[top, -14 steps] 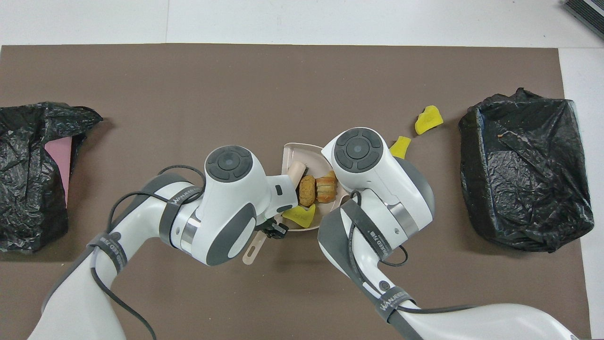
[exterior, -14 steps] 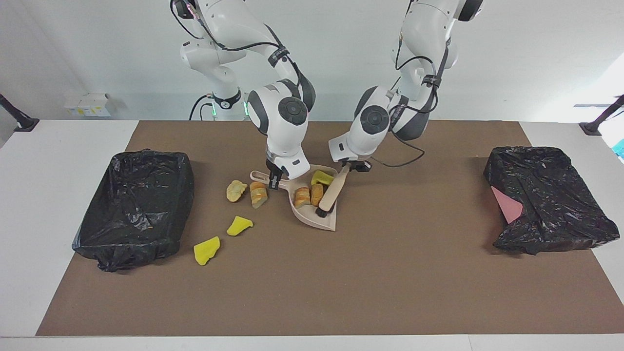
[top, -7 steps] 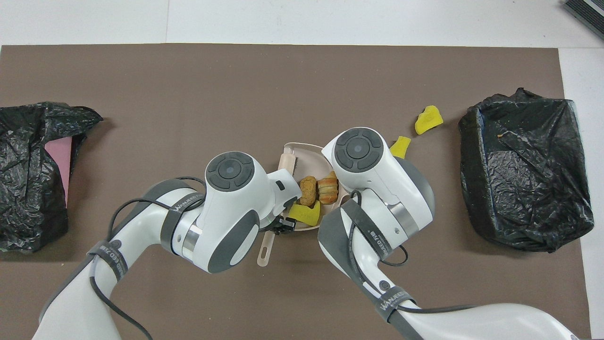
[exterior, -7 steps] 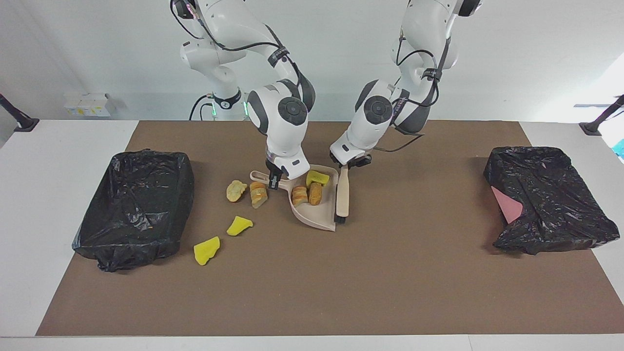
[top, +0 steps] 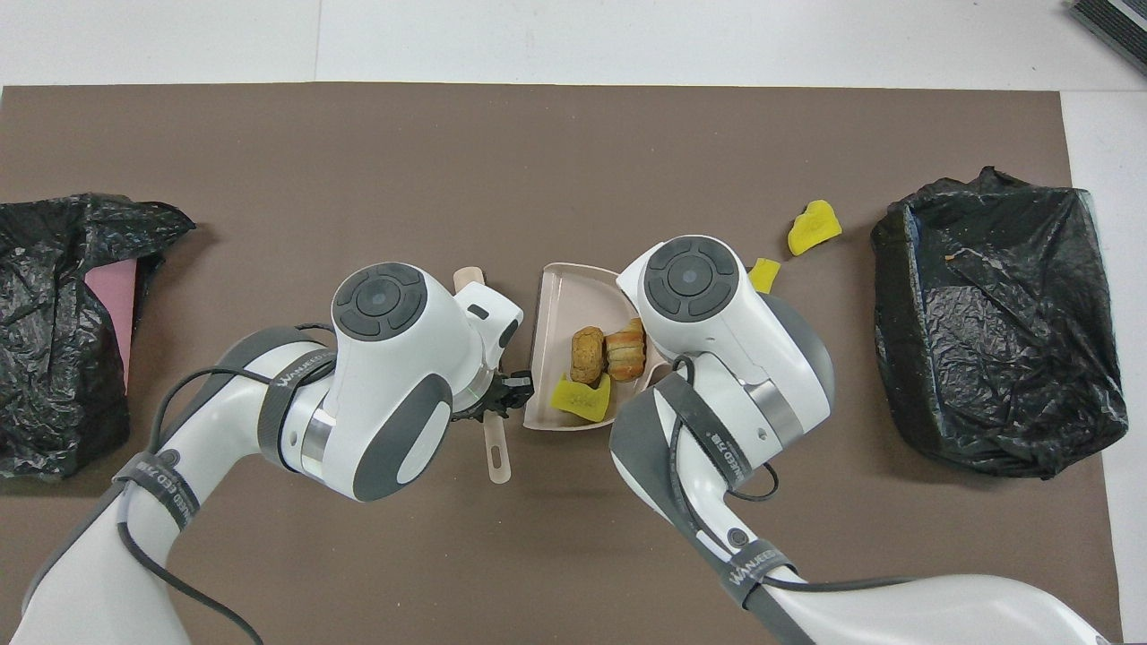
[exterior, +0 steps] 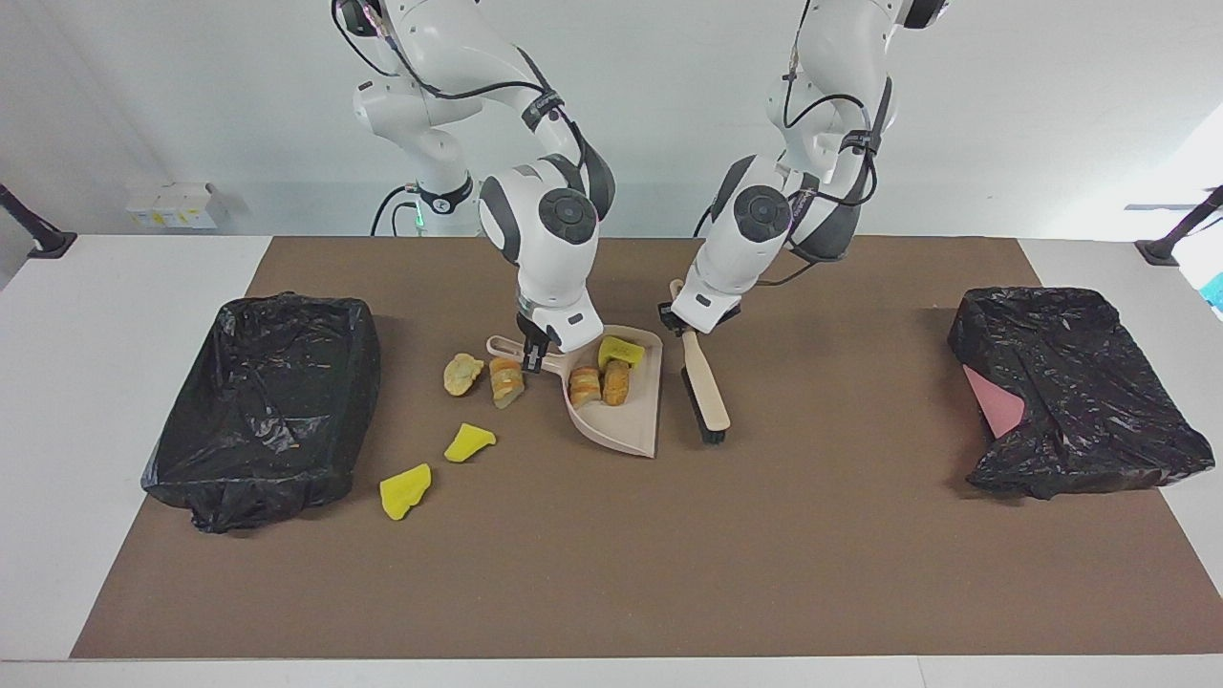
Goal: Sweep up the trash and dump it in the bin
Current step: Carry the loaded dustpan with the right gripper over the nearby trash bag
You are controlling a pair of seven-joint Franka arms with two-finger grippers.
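Since a second ago we see the brush (exterior: 704,389) swung out of the dustpan (exterior: 626,425): it now hangs outside the pan, toward the left arm's end of the bench (exterior: 611,573), in the air above the brown mat (exterior: 822,535). The left gripper (exterior: 680,323) is clamped on the brush handle, jaws together on it. The pan has shifted slightly; the right gripper (exterior: 537,350) keeps its jaws clamped on the pan's handle.

Trash: we count three pieces in the pan, a yellow sponge chunk (exterior: 620,351) nearest the robots and two tan bread lumps (exterior: 600,384) side by side. Four are on the mat toward the right arm's end: a pale crusty lump (exterior: 462,373) and a sliced bread lump (exterior: 505,380) just beside the pan handle, then two yellow wedges (exterior: 469,442) (exterior: 405,490) farther from the robots, near the bin (exterior: 263,406).

Pan and brush are smooth beige plastic, bristles black. Both bins are crinkly glossy black bags; the one at the left arm's end (exterior: 1075,387) is crumpled, with pink showing. Sponges look porous, with torn edges.

We read "WANJEED" on the arm cable straps (top: 751,566); the remaining letters are too small to make out.
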